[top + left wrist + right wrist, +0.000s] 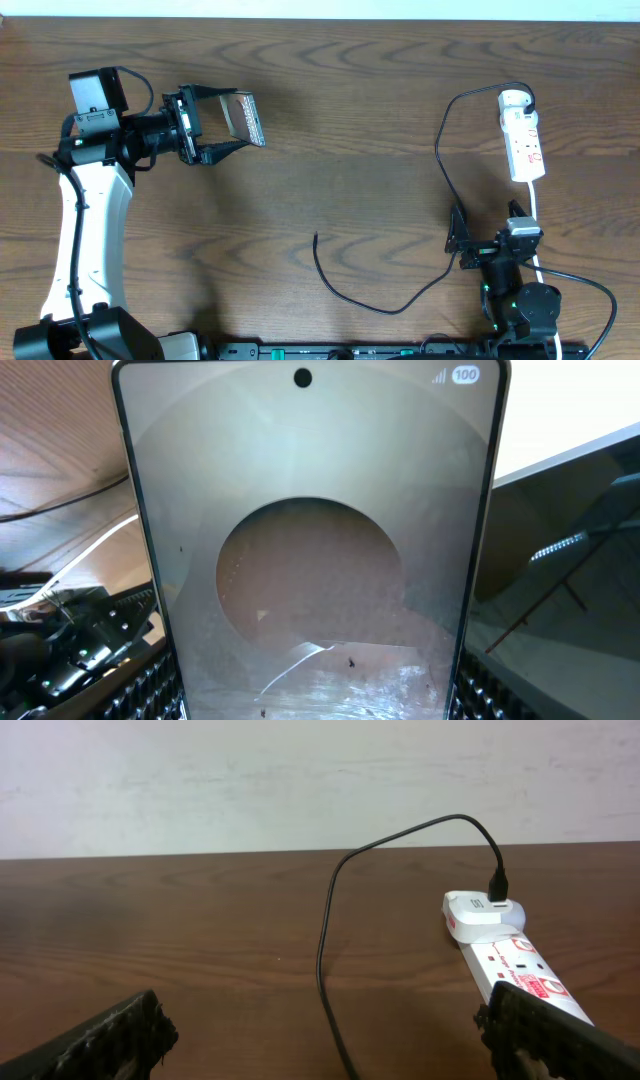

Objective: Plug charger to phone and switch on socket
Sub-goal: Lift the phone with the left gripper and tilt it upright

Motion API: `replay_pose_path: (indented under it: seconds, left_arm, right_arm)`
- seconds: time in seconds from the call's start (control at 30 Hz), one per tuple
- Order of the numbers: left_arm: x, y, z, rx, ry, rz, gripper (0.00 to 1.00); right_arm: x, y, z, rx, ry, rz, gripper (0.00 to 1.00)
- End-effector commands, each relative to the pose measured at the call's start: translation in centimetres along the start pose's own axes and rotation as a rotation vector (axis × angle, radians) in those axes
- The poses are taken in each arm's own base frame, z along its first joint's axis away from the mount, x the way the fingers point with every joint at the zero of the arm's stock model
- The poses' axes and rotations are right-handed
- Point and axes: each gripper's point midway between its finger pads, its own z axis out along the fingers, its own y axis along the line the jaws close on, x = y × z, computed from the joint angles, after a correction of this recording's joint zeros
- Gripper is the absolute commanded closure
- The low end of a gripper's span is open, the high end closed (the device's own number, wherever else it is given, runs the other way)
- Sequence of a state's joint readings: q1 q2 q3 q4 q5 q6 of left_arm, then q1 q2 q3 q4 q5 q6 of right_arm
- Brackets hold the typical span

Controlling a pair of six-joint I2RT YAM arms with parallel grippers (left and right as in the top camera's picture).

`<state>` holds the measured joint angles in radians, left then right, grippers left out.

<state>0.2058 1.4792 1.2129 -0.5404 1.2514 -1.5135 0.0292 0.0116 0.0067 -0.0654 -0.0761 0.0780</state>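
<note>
My left gripper [232, 122] is shut on the phone [246, 118] and holds it above the table at the upper left. In the left wrist view the phone's glossy face [310, 540] fills the frame between my fingers [312, 705]. The white socket strip [525, 140] lies at the right, with a white plug head [478, 910] at its far end. The black charger cable [443, 170] runs from that plug head down the table to its free tip [316, 237]. My right gripper [485, 232] is open and empty, just short of the strip [520, 965], with the cable [328, 970] lying on the table below it.
The strip's white cord [536, 215] runs down past my right arm. The charger cable loops across the lower middle of the table [390, 308]. A pale wall [300, 780] rises behind the table's far edge.
</note>
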Motion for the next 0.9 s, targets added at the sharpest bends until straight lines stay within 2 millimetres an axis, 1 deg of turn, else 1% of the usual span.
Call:
replay_pose_path:
  seconds: [0.0,0.2,0.37,0.43,0.5,0.57,0.67,0.77,0.87]
  left_arm:
    - [1.7,-1.1,-0.5,0.019,0.048,0.046,0.93]
    - [1.6,-1.1,-0.5,0.019,0.043,0.062,0.93]
    - [0.9,-1.1,-0.4,0.020,0.001,0.115,0.93]
    - [-0.3,-1.2,-0.5,0.018,-0.068,0.155,0.93]
    - [-1.9,-1.0,-0.6,0.005,-0.165,0.200,0.93]
    - [-3.6,-0.4,-0.9,-0.027,-0.263,0.211,0.93]
    - [-6.5,1.8,-2.0,-0.116,-0.440,0.155,0.93]
    - [-9.3,4.2,-4.0,-0.218,-0.634,0.089,0.93]
    - [-10.8,6.1,-5.4,-0.290,-0.742,0.043,0.93]
  right_arm:
    - [0.0,0.0,0.0,-0.004,0.000,-0.012,0.01]
    - [0.0,0.0,0.0,-0.004,0.000,-0.012,0.01]
    - [0.0,0.0,0.0,-0.004,0.000,-0.012,0.01]
    - [0.0,0.0,0.0,-0.004,0.000,-0.012,0.01]
    - [0.0,0.0,0.0,-0.004,0.000,-0.012,0.01]
    - [0.0,0.0,0.0,-0.004,0.000,-0.012,0.01]
    - [0.0,0.0,0.0,-0.004,0.000,-0.012,0.01]
    - [0.0,0.0,0.0,-0.004,0.000,-0.012,0.01]
    - [0.0,0.0,0.0,-0.004,0.000,-0.012,0.01]
